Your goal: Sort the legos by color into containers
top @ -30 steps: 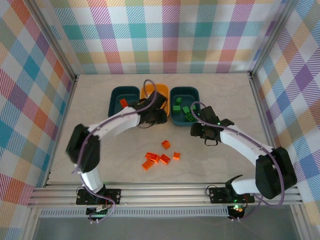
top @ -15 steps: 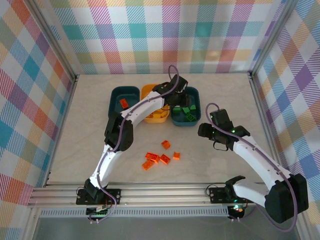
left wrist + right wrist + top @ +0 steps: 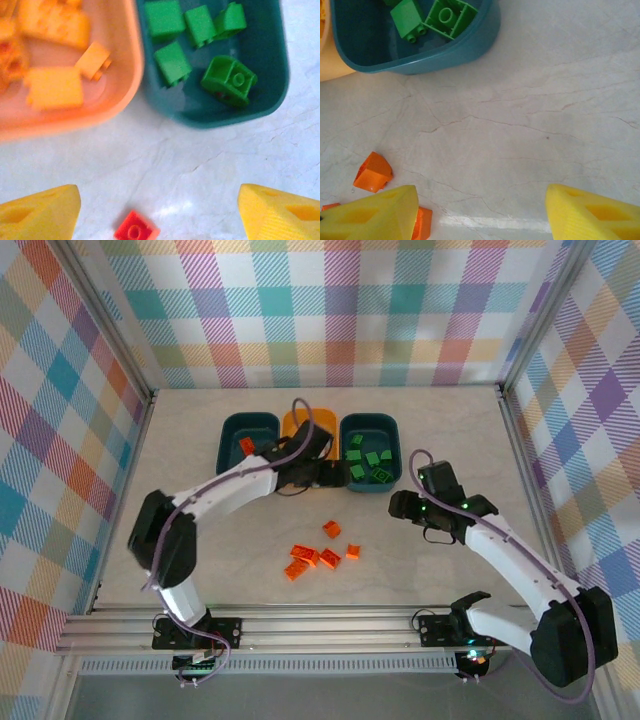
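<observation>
Nearest the arm bases, a handful of orange-red legos (image 3: 320,555) are being shown lying loose in a small cluster on the pale marbled table (image 3: 200,540). Just to their right, the right gripper (image 3: 480,200) is being held over bare table, its fingers spread wide and nothing caught between them. Farther in, the left gripper (image 3: 157,195) is being held just in front of the containers, its fingers likewise parted and empty, with a single red brick (image 3: 135,232) lying below it. Along the far side, three tubs are being kept side by side in a row. One orange-red brick (image 3: 247,445) is being held in the left teal tub (image 3: 250,418), yellow bricks (image 3: 52,87) in the middle yellow-orange tub (image 3: 132,65), and green bricks (image 3: 172,62) in the right teal tub (image 3: 270,75).
</observation>
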Action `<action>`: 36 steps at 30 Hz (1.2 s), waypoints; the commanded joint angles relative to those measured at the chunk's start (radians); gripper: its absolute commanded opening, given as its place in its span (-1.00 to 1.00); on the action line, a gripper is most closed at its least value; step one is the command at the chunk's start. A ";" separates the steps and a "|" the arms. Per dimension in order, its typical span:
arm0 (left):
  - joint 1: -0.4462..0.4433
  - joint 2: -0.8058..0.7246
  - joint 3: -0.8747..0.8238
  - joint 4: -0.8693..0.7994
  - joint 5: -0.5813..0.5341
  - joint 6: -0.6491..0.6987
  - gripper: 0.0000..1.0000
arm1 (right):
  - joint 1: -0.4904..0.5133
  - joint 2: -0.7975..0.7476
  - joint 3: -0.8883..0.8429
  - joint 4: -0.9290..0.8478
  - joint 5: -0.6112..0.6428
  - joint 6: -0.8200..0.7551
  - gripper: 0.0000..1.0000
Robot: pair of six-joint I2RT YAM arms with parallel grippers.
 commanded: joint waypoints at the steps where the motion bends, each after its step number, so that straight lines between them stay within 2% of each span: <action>1: -0.011 -0.096 -0.199 0.052 -0.035 -0.125 0.63 | 0.068 0.069 0.033 0.070 -0.057 -0.060 0.35; 5: 0.019 -0.312 -0.393 0.013 -0.127 -0.169 0.78 | 0.278 0.234 0.135 0.074 0.010 -0.152 0.42; 7: 0.059 -0.408 -0.463 -0.020 -0.172 -0.178 0.91 | 0.334 0.321 0.175 0.077 0.037 -0.164 0.45; 10: 0.124 -0.508 -0.556 -0.087 -0.296 -0.227 1.00 | 0.376 0.439 0.245 0.086 0.027 -0.161 0.46; 13: 0.193 -0.570 -0.631 -0.111 -0.272 -0.246 1.00 | 0.413 0.539 0.338 0.058 0.032 -0.189 0.47; 19: 0.224 -0.624 -0.709 -0.109 -0.236 -0.278 1.00 | 0.433 0.665 0.404 0.050 0.038 -0.197 0.43; 26: 0.228 -0.598 -0.707 -0.089 -0.219 -0.286 1.00 | 0.469 0.736 0.411 0.017 0.097 -0.194 0.24; 33: 0.236 -0.539 -0.637 -0.125 -0.230 -0.266 1.00 | 0.469 0.689 0.371 0.072 0.124 -0.175 -0.36; 36: 0.284 -0.542 -0.625 -0.120 -0.207 -0.265 1.00 | 0.469 0.664 0.402 0.087 0.136 -0.190 -0.47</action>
